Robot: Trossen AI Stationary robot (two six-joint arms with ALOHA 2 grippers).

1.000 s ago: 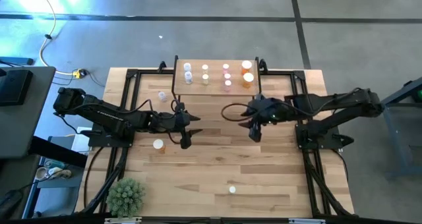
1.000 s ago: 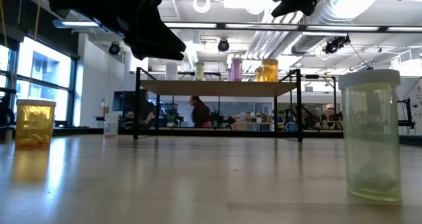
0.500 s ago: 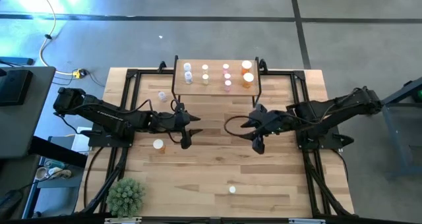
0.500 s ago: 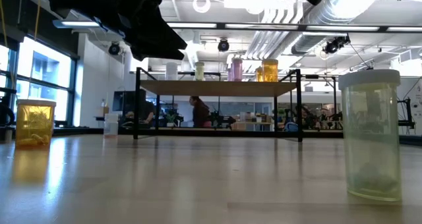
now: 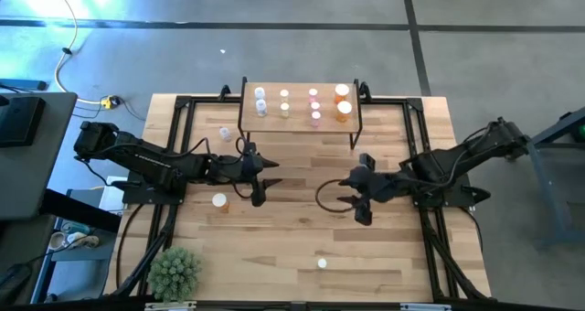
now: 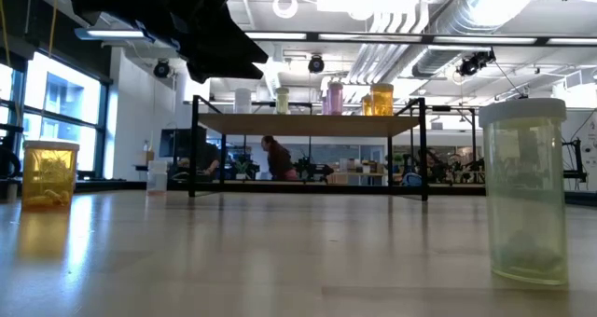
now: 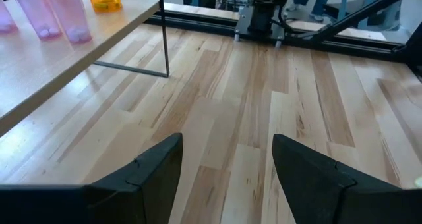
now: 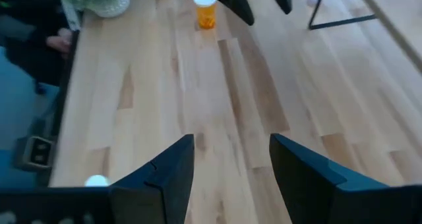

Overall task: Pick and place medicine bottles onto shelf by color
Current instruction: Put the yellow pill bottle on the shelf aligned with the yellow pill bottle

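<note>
The shelf (image 5: 300, 119) stands at the table's far middle, with several white-capped bottles (image 5: 313, 104) on top: bluish-clear, pale yellow, pink and orange, from left to right. Three bottles stand loose on the table: a bluish-clear one (image 5: 225, 134), an orange one (image 5: 219, 200) and a pale yellow one (image 5: 322, 263). My left gripper (image 5: 265, 181) hovers open and empty, near the shelf's left end. My right gripper (image 5: 353, 199) hovers open and empty at the table's middle right. The right wrist view shows the orange bottle (image 8: 206, 13) far ahead and the pale yellow bottle's cap (image 8: 97, 180).
A small green plant (image 5: 174, 273) stands at the table's near left corner. Black frame rails (image 5: 174, 137) run along both sides of the table. In the low view, the pale yellow bottle (image 6: 522, 191) stands close on the right and the orange bottle (image 6: 48, 172) on the left.
My right gripper has drawn back from the shelf toward the table's near edge, staying open and empty. My left arm has kept still. No bottle has moved.
</note>
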